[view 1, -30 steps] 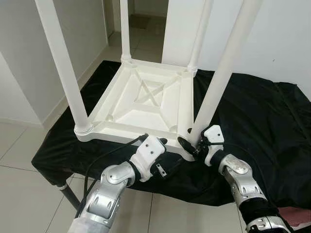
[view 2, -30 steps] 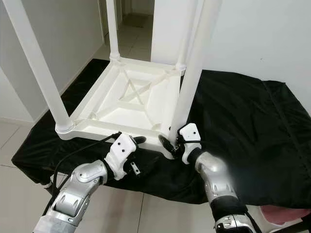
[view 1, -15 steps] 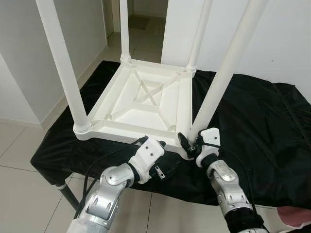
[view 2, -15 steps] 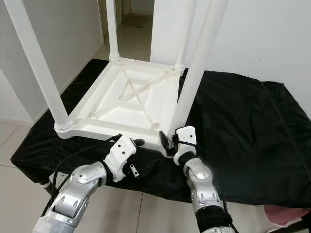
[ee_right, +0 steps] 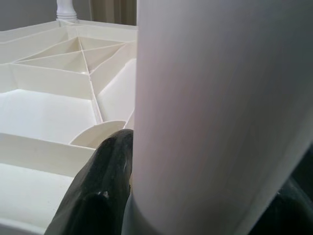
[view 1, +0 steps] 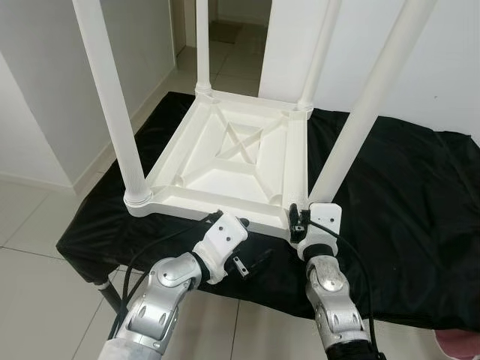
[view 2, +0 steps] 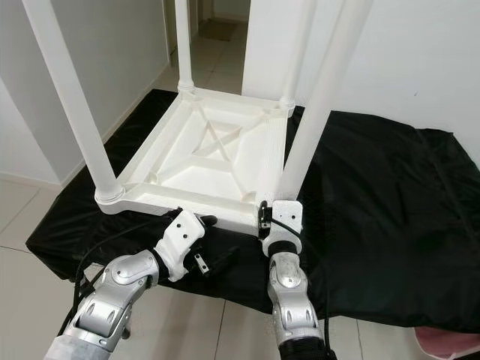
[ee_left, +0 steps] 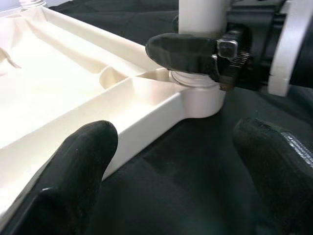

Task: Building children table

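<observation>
Right wrist view: right gripper (view 1: 300, 223) clamped round base of the near-right white round plastic leg (view 1: 367, 105); one black finger (ee_right: 100, 191) pressed flat to the tube, the other just showing on far side. Prob. gripping low so leg can be twisted/pushed down into its socket.
Socket: grip sits right above the near-right corner collar (ee_left: 198, 95) of the white plastic children's table top (view 1: 232, 161); leg leans a bit outward toward robot's right, so seating looks unfinished – judgement only.
Left gripper: left gripper (ee_left: 171, 171) spread wide, holding nothing, hovering just beside near edge of the frame, between the two near corners. One pad (ee_left: 73, 171) level w/ the rim, other over the cloth. Likely there to brace the frame vs. the other arm's push; not touching yet as far as can be told.
Table: lies upside down, ribbed underside w/ X-brace facing up, so sockets are reachable from above. Near-left leg (view 1: 112, 105) & two far legs stand upright in corners.
Support: black cloth-covered bench (view 1: 405, 187) under it all; cloth prob. stops sliding/scuffing. Table sits on the robot's-left part.
Surroundings: pale tiled floor (view 1: 45, 247), white walls, doorway behind.
</observation>
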### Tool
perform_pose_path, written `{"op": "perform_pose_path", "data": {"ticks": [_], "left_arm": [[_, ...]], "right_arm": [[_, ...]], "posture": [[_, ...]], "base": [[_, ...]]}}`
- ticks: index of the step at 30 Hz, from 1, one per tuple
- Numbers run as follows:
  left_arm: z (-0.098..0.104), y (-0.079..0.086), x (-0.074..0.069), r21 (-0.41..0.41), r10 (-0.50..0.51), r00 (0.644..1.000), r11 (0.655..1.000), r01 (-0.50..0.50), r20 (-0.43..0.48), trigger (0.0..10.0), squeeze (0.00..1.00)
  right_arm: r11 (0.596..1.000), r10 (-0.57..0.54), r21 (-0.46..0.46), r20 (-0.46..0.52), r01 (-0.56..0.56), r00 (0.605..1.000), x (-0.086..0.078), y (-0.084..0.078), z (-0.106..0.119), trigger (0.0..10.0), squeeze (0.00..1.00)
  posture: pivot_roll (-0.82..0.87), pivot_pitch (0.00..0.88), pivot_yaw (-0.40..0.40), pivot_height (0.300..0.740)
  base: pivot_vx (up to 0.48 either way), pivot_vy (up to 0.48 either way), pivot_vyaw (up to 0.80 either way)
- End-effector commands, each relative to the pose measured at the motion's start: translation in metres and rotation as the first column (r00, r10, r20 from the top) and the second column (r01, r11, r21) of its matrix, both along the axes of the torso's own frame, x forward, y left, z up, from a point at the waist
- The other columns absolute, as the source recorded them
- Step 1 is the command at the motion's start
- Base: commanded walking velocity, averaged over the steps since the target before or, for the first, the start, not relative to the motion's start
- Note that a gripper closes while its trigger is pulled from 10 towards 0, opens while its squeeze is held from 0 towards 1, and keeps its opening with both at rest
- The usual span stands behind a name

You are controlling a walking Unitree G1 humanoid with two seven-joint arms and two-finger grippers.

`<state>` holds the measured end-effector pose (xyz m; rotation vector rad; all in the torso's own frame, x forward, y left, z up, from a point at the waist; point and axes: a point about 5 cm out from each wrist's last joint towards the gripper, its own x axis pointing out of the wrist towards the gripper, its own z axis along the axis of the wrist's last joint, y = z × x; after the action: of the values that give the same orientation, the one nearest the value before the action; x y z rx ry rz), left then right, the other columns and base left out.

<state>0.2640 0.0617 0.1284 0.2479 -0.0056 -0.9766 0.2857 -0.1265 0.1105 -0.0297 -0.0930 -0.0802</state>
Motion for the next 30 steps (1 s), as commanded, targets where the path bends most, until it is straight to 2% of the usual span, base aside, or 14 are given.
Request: {"op": "perform_pose_path", "data": {"ticks": [1, 3, 4, 5, 10, 14, 15, 16, 17, 18, 20, 23, 27, 30], "left_arm": [[0.002, -0.001, 0.004, -0.001, 0.063, 0.998, 0.998, -0.063, 0.029, 10.0, 0.00], [0.002, -0.002, 0.004, 0.001, 0.055, 0.998, 0.999, -0.055, 0.031, 10.0, 0.00], [0.002, -0.003, 0.004, 0.003, 0.048, 0.998, 0.999, -0.049, 0.032, 10.0, 0.00], [0.002, -0.003, 0.004, 0.005, 0.044, 0.999, 0.999, -0.044, 0.032, 10.0, 0.00], [0.004, -0.005, 0.007, 0.000, 0.029, 0.998, 1.000, -0.029, 0.050, 10.0, 0.00], [0.006, -0.007, 0.010, -0.008, 0.039, 0.998, 0.999, -0.038, 0.048, 10.0, 0.00], [0.006, -0.008, 0.011, -0.012, 0.037, 0.998, 0.999, -0.037, 0.044, 10.0, 0.00], [0.006, -0.008, 0.011, -0.012, 0.037, 0.998, 0.999, -0.037, 0.044, 10.0, 0.00], [0.006, -0.008, 0.010, -0.015, 0.032, 0.999, 0.999, -0.032, 0.042, 10.0, 0.00], [0.006, -0.008, 0.010, -0.015, 0.032, 0.999, 0.999, -0.032, 0.042, 10.0, 0.00], [0.004, -0.010, 0.006, -0.018, 0.000, 1.000, 1.000, 0.000, 0.029, 10.0, 0.00], [0.003, -0.011, 0.005, -0.018, -0.011, 1.000, 1.000, 0.011, 0.024, 10.0, 0.00], [0.005, -0.008, 0.011, 0.004, 0.006, 0.998, 1.000, -0.007, 0.062, 10.0, 0.00], [0.005, -0.007, 0.012, 0.004, 0.010, 0.998, 1.000, -0.010, 0.061, 10.0, 0.00]], "right_arm": [[0.998, 0.041, 0.041, -0.017, -0.041, 0.999, -0.007, 0.009, -0.006, 10.0, 0.00], [0.997, 0.059, 0.048, -0.008, -0.059, 0.998, -0.009, 0.010, -0.004, 10.0, 0.00], [0.996, 0.073, 0.055, -0.006, -0.073, 0.997, -0.011, 0.010, -0.004, 10.0, 0.06], [0.996, 0.076, 0.054, -0.007, -0.076, 0.997, -0.013, 0.010, -0.005, 10.0, 1.00], [0.997, 0.068, 0.040, 0.014, -0.068, 0.998, -0.017, 0.006, -0.002, 10.0, 1.00], [0.995, 0.094, 0.016, 0.017, -0.094, 0.995, -0.019, -0.004, -0.001, 10.0, 0.99], [0.991, 0.134, 0.017, 0.019, -0.135, 0.991, -0.019, -0.007, -0.001, 10.0, 0.13], [0.991, 0.134, 0.017, 0.019, -0.135, 0.991, -0.019, -0.007, -0.001, 10.0, 0.13], [0.985, 0.173, 0.011, 0.028, -0.174, 0.984, -0.019, -0.010, 0.000, 10.0, 0.00], [0.985, 0.173, 0.011, 0.028, -0.174, 0.984, -0.019, -0.010, 0.000, 10.0, 0.00], [0.968, 0.249, -0.012, 0.048, -0.249, 0.967, -0.018, -0.023, 0.005, 10.0, 0.00], [0.962, 0.272, -0.028, 0.053, -0.271, 0.961, -0.017, -0.028, 0.007, 10.0, 0.00], [0.924, 0.374, -0.105, 0.029, -0.369, 0.927, -0.010, -0.049, 0.011, 10.0, 0.00], [0.910, 0.402, -0.116, 0.022, -0.397, 0.915, -0.009, -0.052, 0.012, 10.0, 0.00]], "posture": [[0.00, 0.000, 0.005, 0.740], [0.00, 0.000, 0.009, 0.740], [-0.01, 0.000, 0.011, 0.740], [-0.01, 0.000, 0.011, 0.740], [-0.03, 0.000, 0.009, 0.740], [-0.04, 0.000, 0.007, 0.740], [-0.05, 0.000, 0.010, 0.740], [-0.05, 0.000, 0.010, 0.740], [-0.05, 0.000, 0.012, 0.740], [-0.05, 0.000, 0.012, 0.740], [-0.07, 0.000, 0.019, 0.740], [-0.07, 0.000, 0.018, 0.740], [-0.06, 0.000, 0.019, 0.740], [-0.05, 0.000, 0.018, 0.740]], "base": [[0.000, 0.000, 0.00], [0.000, 0.000, 0.00], [0.000, 0.000, 0.00], [0.000, 0.000, 0.00], [0.000, 0.000, 0.00], [0.000, 0.000, 0.00], [0.000, 0.000, 0.00], [0.000, 0.000, 0.00], [0.000, 0.000, 0.00], [0.000, 0.000, 0.00], [0.000, 0.000, 0.00], [0.000, 0.000, 0.00], [0.000, 0.000, 0.00], [0.000, 0.000, 0.00]]}}
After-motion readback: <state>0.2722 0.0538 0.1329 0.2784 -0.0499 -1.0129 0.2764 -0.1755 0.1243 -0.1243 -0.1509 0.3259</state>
